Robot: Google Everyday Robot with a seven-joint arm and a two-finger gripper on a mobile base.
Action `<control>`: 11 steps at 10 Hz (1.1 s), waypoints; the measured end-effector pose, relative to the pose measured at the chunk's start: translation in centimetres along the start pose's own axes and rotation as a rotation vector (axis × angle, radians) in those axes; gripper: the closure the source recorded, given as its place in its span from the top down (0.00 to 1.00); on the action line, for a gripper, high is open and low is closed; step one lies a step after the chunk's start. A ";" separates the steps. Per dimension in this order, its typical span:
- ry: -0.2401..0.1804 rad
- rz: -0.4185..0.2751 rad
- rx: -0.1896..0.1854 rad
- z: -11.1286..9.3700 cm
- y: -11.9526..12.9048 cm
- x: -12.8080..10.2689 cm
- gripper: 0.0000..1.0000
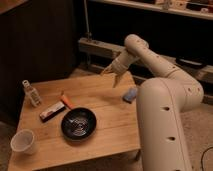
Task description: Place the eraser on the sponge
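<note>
Toward the left edge of the wooden surface (112,131) lies the small oblong eraser with a pale top and dark side (52,111), just beside the orange handle of a round black pan (78,123). The tool (112,77) hangs above the far edge, fingers apart and empty. The flat light-blue sponge (130,94) lies by the right edge.

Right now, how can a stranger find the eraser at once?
Start at the wooden table, whose far edge the gripper hovers over, jaws open. Go to its left half, beside the black pan. The eraser is the pale-topped, dark-sided oblong block there, unlike the pan's thin orange handle next to it.
</note>
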 end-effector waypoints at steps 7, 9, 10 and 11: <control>0.186 0.038 -0.150 5.9 1.1 5.4 0.65; 0.249 0.056 -0.174 6.8 2.8 3.3 0.65; 0.265 0.057 -0.173 6.8 3.1 2.7 0.65; 0.285 0.046 -0.161 6.9 3.7 2.8 0.65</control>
